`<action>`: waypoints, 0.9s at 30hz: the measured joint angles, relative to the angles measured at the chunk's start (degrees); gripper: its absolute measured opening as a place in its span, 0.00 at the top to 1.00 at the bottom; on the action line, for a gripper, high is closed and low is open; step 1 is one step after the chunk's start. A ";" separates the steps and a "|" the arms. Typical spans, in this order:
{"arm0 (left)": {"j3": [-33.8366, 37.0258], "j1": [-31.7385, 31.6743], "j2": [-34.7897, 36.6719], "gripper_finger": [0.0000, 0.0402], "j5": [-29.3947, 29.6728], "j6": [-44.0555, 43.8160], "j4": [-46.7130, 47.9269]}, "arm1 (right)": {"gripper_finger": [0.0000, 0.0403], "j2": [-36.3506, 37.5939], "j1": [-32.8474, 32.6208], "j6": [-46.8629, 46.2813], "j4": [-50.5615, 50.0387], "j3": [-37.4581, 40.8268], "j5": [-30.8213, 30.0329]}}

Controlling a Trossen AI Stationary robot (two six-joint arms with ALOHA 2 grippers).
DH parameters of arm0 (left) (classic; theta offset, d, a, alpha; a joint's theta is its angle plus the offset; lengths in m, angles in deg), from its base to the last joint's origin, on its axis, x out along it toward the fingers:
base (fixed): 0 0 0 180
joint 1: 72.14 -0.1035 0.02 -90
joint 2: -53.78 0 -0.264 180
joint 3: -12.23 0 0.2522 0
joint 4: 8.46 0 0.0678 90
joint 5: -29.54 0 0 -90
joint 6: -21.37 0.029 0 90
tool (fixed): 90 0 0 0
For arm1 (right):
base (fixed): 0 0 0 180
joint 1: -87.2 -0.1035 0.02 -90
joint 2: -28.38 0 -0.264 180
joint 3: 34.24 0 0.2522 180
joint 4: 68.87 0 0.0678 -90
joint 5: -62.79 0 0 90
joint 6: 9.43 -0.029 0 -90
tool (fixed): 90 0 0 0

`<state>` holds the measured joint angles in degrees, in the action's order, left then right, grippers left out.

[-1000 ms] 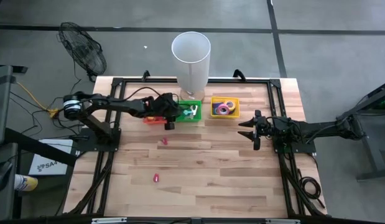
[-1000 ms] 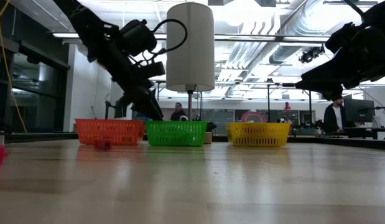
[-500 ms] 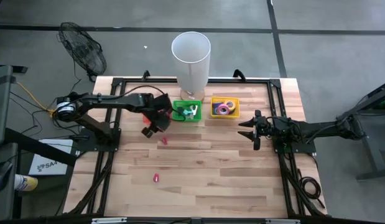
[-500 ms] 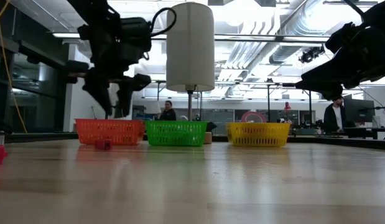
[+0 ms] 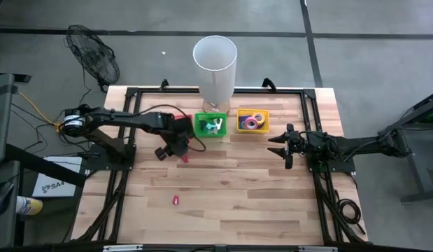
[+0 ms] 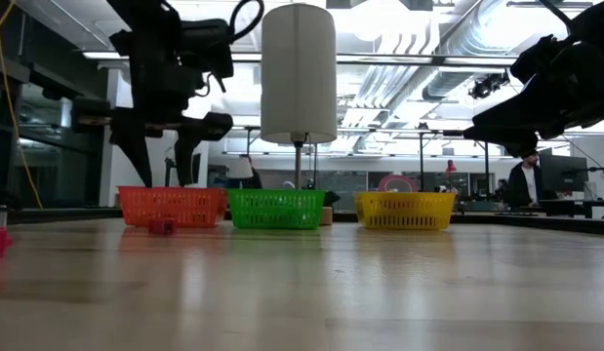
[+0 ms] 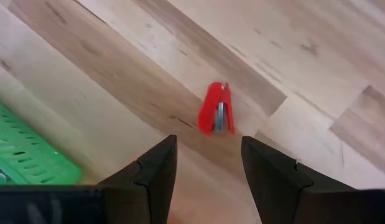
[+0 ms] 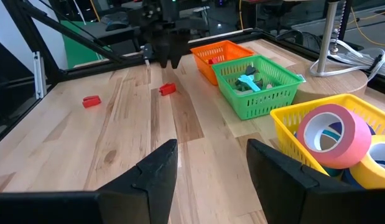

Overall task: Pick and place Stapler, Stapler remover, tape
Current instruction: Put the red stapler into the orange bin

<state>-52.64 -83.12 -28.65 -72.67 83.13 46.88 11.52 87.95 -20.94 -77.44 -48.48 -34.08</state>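
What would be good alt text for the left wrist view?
The left gripper, fingers open, hangs above a small red stapler lying on the wooden table. A corner of the green basket shows to one side.

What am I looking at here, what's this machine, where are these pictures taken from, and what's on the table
This is a robot with two dark arms at a wooden table, each ending in a two-finger gripper. One picture looks straight down, one looks level across the tabletop, and two come from cameras on the wrists. The left gripper hangs open and empty over a small red stapler. The right gripper waits open at the table's right side. A second red stapler lies nearer the front. At the back stand an orange basket, a green basket holding a teal tool, and a yellow basket with tape rolls, behind them a tall white cylinder.
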 joint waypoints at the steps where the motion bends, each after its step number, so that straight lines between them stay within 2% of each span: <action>1: 0.00 0.73 0.00 0.56 1.10 -0.01 0.15 | 0.54 0.00 0.00 -0.02 0.00 0.00 0.00; 7: 0.15 4.89 -0.02 0.50 5.20 -0.02 -1.52 | 0.54 0.00 0.00 0.00 0.00 0.02 0.00; 15: 0.24 7.76 -1.38 0.37 5.80 -0.89 -2.62 | 0.54 0.00 -0.01 0.00 0.00 0.00 0.00; 27: 0.30 7.72 -8.06 0.35 5.94 -2.25 -5.33 | 0.54 0.00 -0.02 0.00 0.00 0.00 0.00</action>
<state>-52.34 -75.40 -36.71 -66.72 80.88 41.55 11.52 87.93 -20.94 -77.44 -48.48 -34.08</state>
